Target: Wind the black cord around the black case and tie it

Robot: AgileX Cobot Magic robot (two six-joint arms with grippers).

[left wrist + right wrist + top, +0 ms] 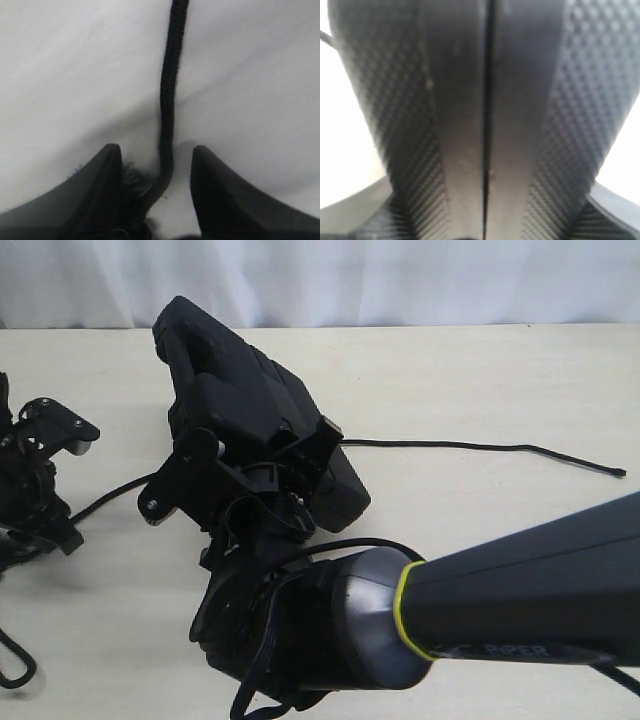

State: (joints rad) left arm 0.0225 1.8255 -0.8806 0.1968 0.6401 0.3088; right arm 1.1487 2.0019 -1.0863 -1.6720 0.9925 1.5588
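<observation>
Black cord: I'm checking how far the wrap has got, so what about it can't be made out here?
- Exterior view: where the black cord passes the black case, the case and right gripper hide it; no wrap can be confirmed.
- Left wrist view: frayed end blurred, cut off by the picture's edge.
- Right wrist view: the case fills the frame, blurred.

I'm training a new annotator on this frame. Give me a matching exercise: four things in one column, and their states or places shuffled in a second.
Things:
1. black case
2. black cord
3. left gripper
4. right gripper

States:
a. jaws apart, the cord's frayed end between them
b. trails across the white table
c. clamped on the case
d. tipped up, held on two sides

Pairs: 1-d, 2-b, 3-a, 4-c
</observation>
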